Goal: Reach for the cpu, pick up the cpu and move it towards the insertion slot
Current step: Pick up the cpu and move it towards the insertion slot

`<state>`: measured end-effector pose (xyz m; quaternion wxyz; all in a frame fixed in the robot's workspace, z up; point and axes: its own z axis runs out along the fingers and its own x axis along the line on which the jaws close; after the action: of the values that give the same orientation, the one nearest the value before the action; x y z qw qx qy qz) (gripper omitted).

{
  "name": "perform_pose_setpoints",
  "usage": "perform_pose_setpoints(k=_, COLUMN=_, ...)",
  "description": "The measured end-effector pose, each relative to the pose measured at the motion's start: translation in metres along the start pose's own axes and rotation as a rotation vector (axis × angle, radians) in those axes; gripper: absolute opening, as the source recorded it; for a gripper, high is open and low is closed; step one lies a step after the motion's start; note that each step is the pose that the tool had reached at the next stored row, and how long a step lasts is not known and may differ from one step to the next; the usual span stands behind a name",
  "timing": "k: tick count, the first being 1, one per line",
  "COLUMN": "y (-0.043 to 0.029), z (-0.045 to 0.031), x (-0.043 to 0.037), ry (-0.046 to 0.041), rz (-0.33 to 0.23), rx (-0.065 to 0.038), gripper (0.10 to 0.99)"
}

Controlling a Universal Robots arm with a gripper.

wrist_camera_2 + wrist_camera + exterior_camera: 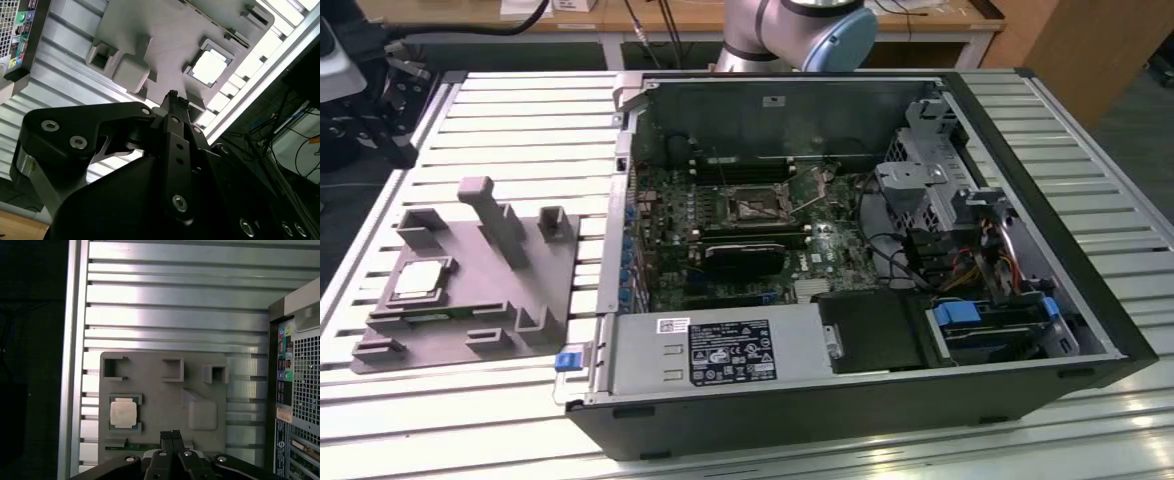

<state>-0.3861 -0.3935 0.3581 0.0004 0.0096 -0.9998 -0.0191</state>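
Silvery cpu (pixel 123 414) in grey tray (pixel 160 390) recess, top uncovered; closed claw (pixel 172 433) apart.

A table (pixel 520 110) of ribbed, silvery metal slats carries two things. A grey plastic tray (pixel 467 300) with upright posts lies flat toward the exterior view's left. Just beside it, toward the exterior view's right, an open black computer case (pixel 854 420) lies on its side, covering most of the surface.
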Motion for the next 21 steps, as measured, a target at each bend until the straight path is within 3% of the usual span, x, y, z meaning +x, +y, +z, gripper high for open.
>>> perform_pose_setpoints(k=11, y=-0.0002, z=0.0081, x=0.0042, ry=0.0001, rz=0.0, rx=0.0, gripper=0.106)
perform_pose_setpoints(k=21, y=-0.0017, z=0.0241, x=0.0095, ry=0.0, rz=0.0, rx=0.0, gripper=0.106)
